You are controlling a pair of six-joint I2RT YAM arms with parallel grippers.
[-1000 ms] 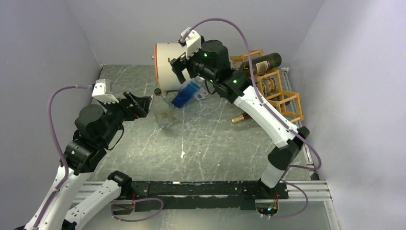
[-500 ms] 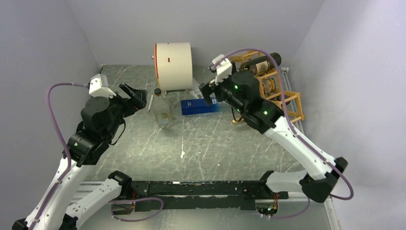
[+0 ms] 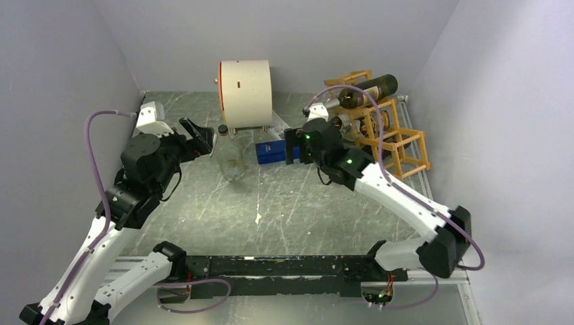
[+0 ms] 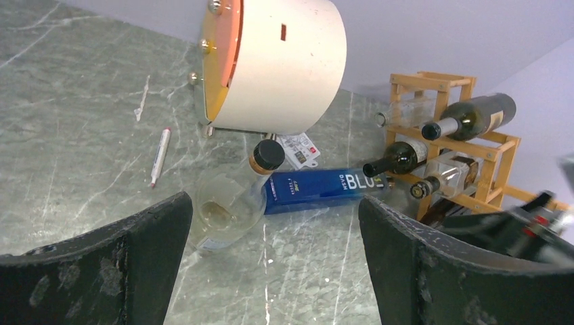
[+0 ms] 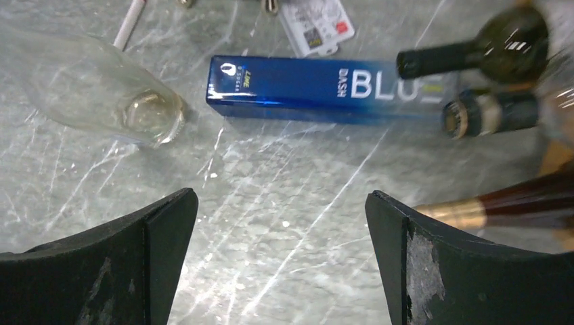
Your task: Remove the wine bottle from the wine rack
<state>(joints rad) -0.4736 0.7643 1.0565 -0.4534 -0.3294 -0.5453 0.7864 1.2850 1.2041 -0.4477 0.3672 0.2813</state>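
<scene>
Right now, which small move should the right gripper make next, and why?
Probably swing the open right gripper toward the neck of the dark green glass bottle in the light wooden lattice rack; its jaws hold nothing.

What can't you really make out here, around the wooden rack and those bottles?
- Top view: the right arm covers the blue box's right end and part of the wine rack.
- Right wrist view: the gold-necked bottle is blurred and cut off by the right edge.
- Left wrist view: the card's print is too small to read.
</scene>
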